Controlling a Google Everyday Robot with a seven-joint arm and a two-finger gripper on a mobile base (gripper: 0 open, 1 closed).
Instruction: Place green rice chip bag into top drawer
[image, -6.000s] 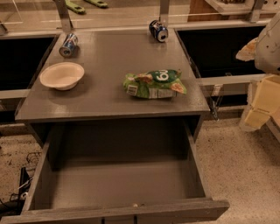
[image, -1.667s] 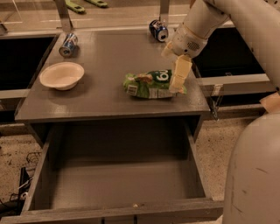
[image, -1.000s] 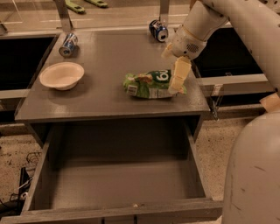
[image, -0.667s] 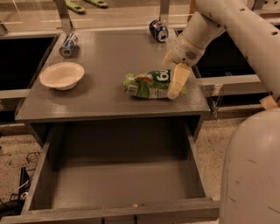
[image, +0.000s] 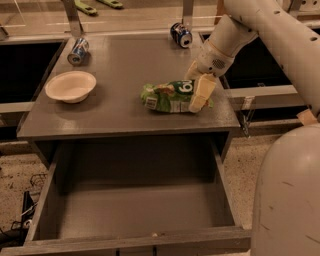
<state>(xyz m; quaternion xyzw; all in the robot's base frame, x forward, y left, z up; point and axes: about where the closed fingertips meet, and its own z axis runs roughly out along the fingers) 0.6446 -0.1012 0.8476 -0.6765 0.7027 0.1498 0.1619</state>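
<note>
Nearest to us the top drawer stands pulled fully out beneath the table, just as it stood six seconds ago, its grey wood-grain floor bare and its flat front panel running along the bottom edge. At the lower right we see the rounded pale body of the robot, which was not in the picture six seconds ago and now fills that corner. On the grey table above the drawer, the green rice chip bag lies flat on its side towards the right front part of the top, where it lay in all the earlier pictures. It is bright green and crinkled, with white lettering across its face and a pale label patch at its left end. The gripper has come in from the right and sunk a little lower than it was under two seconds ago; it now sits over the right end of the bag, touching it. We cannot tell how far it is open or whether it has hold of the bag. The arm slopes up to the upper right. To the left sits a white bowl, unmoved. Farther back lie two blue soda cans, the left can and the far can, both where they were.
</note>
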